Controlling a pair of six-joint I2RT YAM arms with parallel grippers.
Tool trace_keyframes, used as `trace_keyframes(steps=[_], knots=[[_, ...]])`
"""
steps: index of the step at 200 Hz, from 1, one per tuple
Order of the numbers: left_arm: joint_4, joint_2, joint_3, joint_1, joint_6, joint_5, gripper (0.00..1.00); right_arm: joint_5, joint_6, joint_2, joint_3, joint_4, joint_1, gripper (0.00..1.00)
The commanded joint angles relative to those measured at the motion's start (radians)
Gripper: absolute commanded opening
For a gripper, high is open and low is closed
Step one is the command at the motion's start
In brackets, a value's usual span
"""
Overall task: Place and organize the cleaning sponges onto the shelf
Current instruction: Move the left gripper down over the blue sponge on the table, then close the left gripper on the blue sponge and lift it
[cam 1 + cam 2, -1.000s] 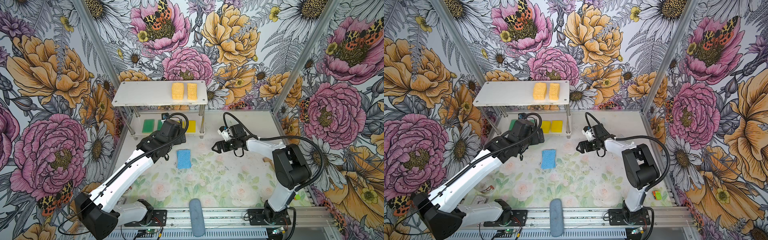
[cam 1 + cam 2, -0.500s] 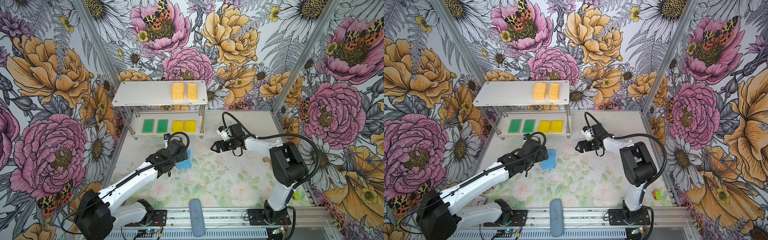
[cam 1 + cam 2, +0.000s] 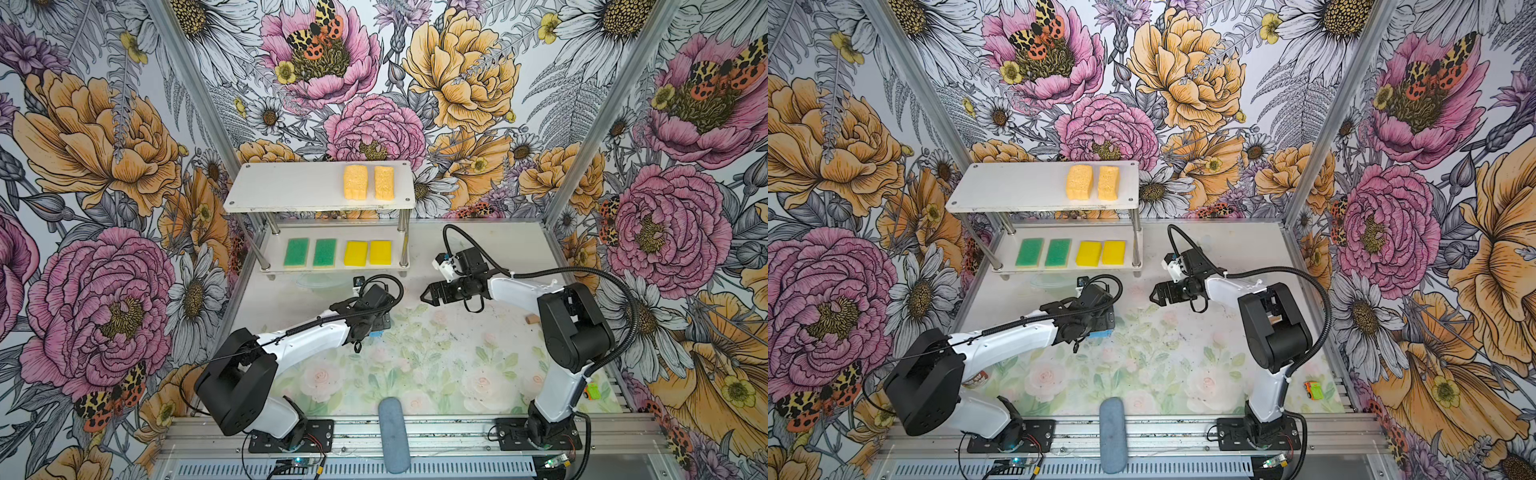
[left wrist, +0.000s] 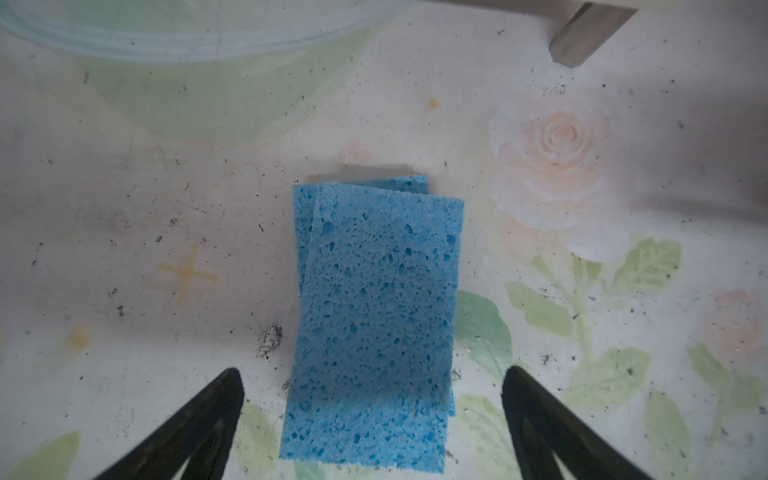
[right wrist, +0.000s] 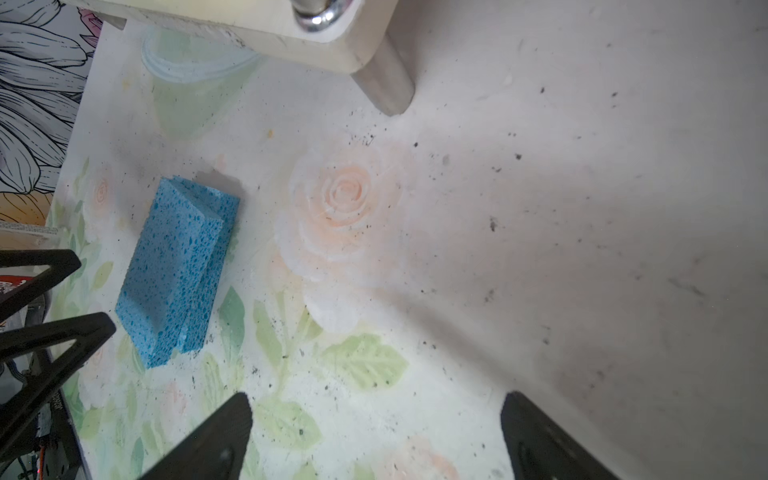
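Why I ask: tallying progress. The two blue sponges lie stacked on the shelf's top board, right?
No. The blue sponges lie stacked on the table, not on the shelf's top board, as the left wrist view shows.

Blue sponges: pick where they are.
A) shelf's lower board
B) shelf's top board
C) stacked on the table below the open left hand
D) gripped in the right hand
C: the blue sponges lie stacked on the table, the left hand open above them.
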Motion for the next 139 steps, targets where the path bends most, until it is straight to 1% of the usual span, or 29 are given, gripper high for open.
trace_keyframes(steps=[1, 35, 98, 139], knots=[[0.027, 0.034, 0.028, -0.011, -0.016, -0.005, 0.99, 0.001, 0.006, 0.016, 0.022, 0.016, 0.007, 0.96], [0.05, 0.091, 0.025, -0.013, -0.017, 0.007, 0.99, -0.001, 0.004, 0.019, 0.023, 0.016, 0.008, 0.96], [0.092, 0.145, 0.031, -0.018, -0.014, 0.039, 0.98, 0.003, 0.003, 0.009, 0.01, 0.017, 0.007, 0.96], [0.093, 0.152, 0.032, -0.018, -0.014, 0.031, 0.92, 0.008, 0.002, 0.004, 0.006, 0.016, 0.006, 0.96]])
